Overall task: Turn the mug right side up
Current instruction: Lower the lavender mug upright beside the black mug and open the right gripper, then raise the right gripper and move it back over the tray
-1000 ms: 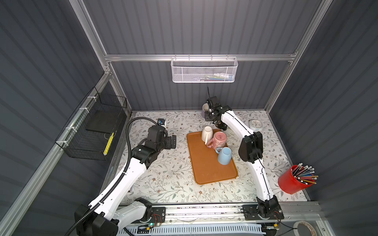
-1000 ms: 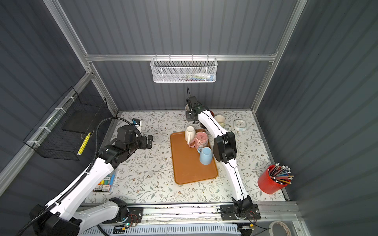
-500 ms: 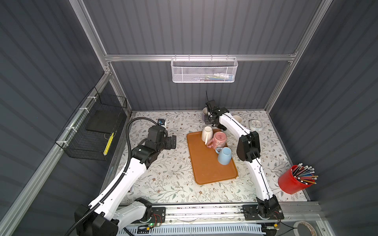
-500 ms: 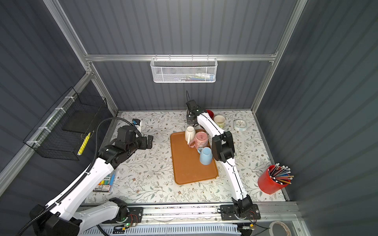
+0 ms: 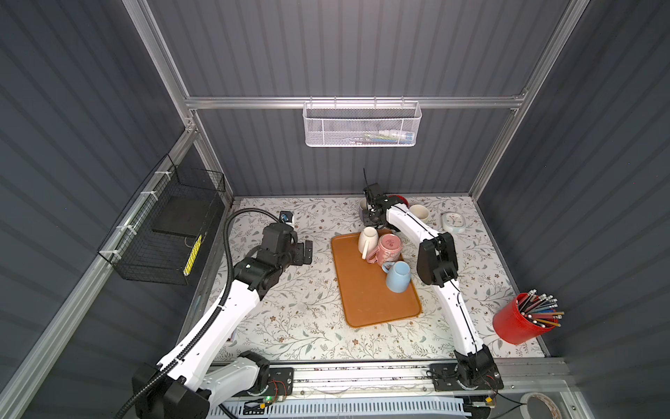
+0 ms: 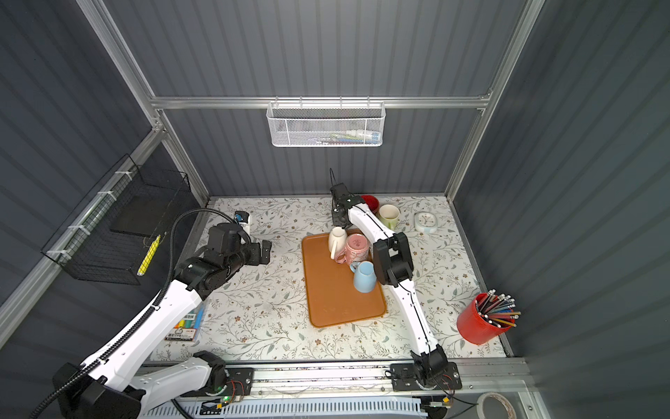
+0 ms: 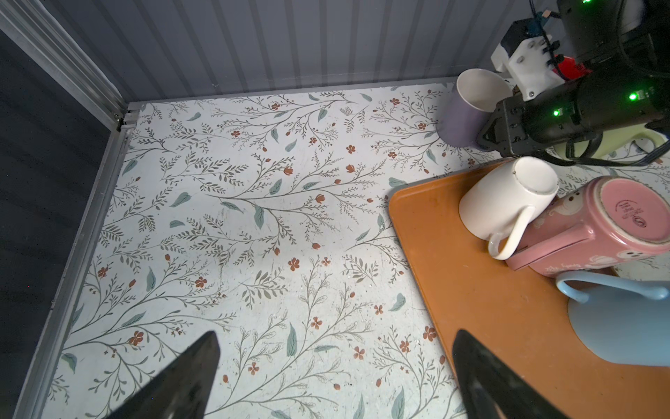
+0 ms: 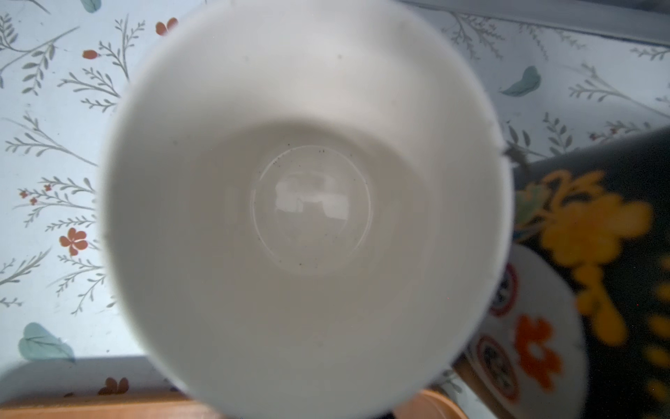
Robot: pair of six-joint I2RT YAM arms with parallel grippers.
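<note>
A flower-print table [image 5: 308, 308] sits inside grey ribbed walls. An orange tray [image 5: 369, 301] carries a white mug [image 5: 367, 237], a pink mug [image 5: 388, 248] and a blue mug [image 5: 398, 277], all with their bottoms showing. A red cup [image 5: 511, 323] near the table's right edge is full of pencils. The left gripper [image 7: 336, 337] hovers over bare table, jaws spread wide, holding nothing. The right gripper [image 7: 487, 130] is at the purple mug [image 7: 464, 109], which sits mouth up and slightly tilted behind the tray. It seems clamped on the mug, though its fingers are hidden
</note>
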